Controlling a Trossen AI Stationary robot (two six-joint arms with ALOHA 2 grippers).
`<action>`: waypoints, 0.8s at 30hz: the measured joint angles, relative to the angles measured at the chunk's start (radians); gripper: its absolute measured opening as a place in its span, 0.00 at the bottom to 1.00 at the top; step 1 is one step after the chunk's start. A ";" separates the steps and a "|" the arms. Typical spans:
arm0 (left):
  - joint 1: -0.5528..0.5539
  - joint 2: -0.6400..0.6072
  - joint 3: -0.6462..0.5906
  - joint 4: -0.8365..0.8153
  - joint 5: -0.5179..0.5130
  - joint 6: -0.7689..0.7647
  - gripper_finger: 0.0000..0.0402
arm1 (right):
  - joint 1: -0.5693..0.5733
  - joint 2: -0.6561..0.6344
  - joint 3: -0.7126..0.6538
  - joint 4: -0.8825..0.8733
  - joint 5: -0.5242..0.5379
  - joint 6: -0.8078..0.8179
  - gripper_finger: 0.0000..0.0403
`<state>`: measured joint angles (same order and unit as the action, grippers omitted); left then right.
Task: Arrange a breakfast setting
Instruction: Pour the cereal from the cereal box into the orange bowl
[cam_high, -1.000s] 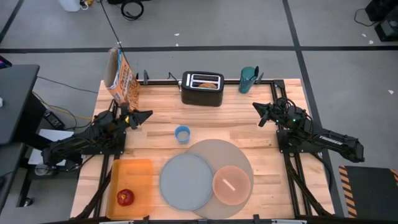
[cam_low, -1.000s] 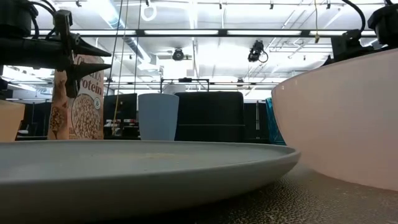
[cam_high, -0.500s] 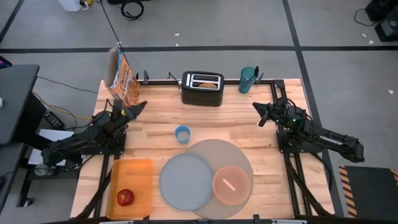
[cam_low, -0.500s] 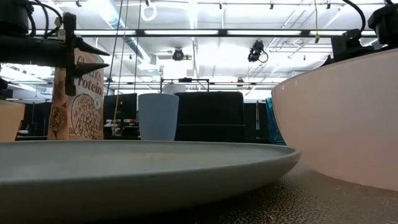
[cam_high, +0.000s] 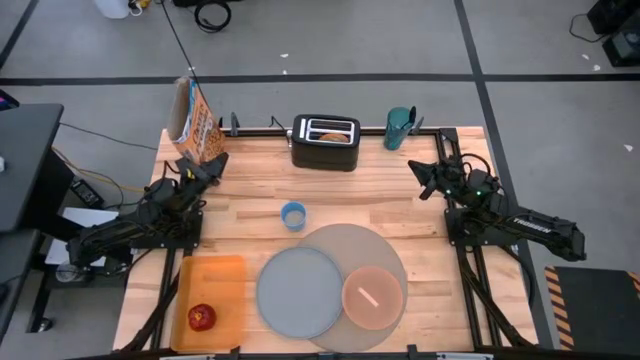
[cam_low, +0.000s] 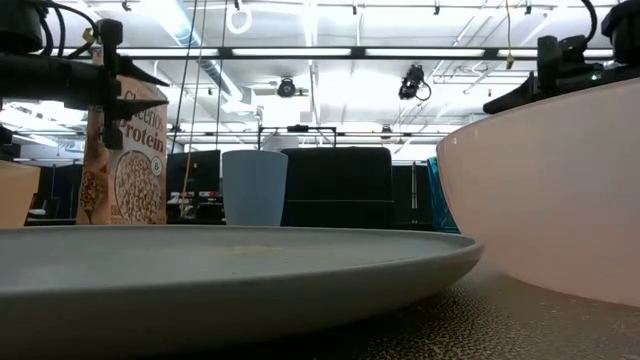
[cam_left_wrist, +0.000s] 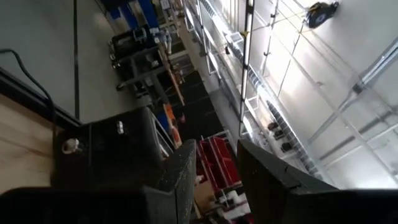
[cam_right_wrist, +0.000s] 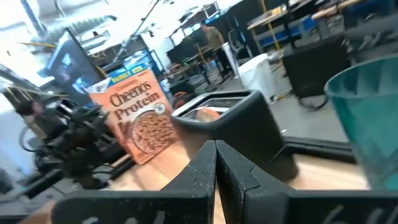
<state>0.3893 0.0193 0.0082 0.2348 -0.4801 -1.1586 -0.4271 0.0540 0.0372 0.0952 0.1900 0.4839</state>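
Note:
The orange cereal box (cam_high: 197, 125) stands upright at the table's far left corner. My left gripper (cam_high: 214, 163) is open right beside its near lower side; I cannot tell whether it touches the box. My right gripper (cam_high: 421, 170) is shut and empty, near the teal cup (cam_high: 399, 127) at the far right. The bagel half (cam_high: 333, 127) sticks out of the black toaster (cam_high: 325, 143). The grey-blue plate (cam_high: 298, 292) and the pink bowl (cam_high: 372, 296) lie on the round grey mat (cam_high: 355, 242). The red apple (cam_high: 201, 317) lies on an orange tray (cam_high: 212, 280).
A small light-blue cup (cam_high: 293, 215) stands mid-table between the toaster and the mat. Black rails (cam_high: 262, 128) run along the far edge. Bare wood shows between the two arms. In the right wrist view a person (cam_right_wrist: 213, 38) stands far off in the room.
My left gripper has gone toward the table's far left, up to the cereal box, staying open. My right gripper has risen a little.

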 joint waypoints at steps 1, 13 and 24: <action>0.000 0.000 0.000 0.000 -0.010 0.014 0.31 | 0.000 0.000 0.000 0.001 -0.005 0.027 0.04; 0.000 0.000 0.000 0.010 -0.015 0.019 0.31 | 0.000 0.000 0.000 0.075 -0.155 0.181 0.04; 0.000 0.000 0.000 0.167 0.173 0.155 0.31 | 0.000 0.000 0.000 0.319 -0.031 0.042 0.02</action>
<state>0.3893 0.0196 0.0082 0.4014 -0.3070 -1.0032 -0.4271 0.0537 0.0372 0.4140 0.1588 0.5262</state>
